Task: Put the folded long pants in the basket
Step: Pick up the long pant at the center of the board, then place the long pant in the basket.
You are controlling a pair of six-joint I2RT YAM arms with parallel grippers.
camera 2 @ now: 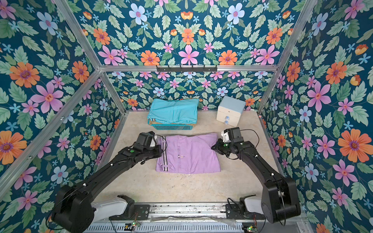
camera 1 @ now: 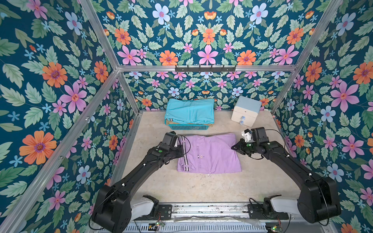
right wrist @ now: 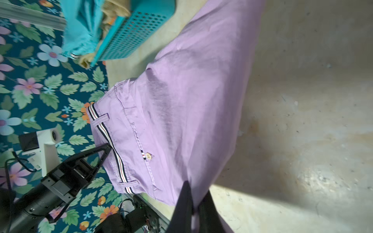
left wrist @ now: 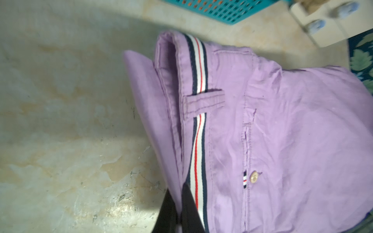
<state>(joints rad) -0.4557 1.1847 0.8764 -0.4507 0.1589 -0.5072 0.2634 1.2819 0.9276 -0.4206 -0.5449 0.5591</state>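
Note:
The lilac folded long pants (camera 1: 210,154) (camera 2: 187,154), with a striped waistband and a buttoned pocket, are in the middle of the table. My left gripper (camera 1: 181,150) (left wrist: 177,190) is shut on their waistband edge. My right gripper (camera 1: 233,147) (right wrist: 197,189) is shut on the opposite edge. In the wrist views both pinched ends sit a little above the table. The teal basket (camera 1: 187,127) (right wrist: 133,34) stands behind them at the back wall. Turquoise folded pants (camera 1: 189,111) lie on top of it, with tan cloth (camera 1: 171,120) showing beneath.
A white-and-blue drawer box (camera 1: 245,111) stands at the back right, next to the basket. A black hook rail (camera 1: 204,68) hangs on the back frame bar. Floral walls and aluminium posts close in the table on three sides.

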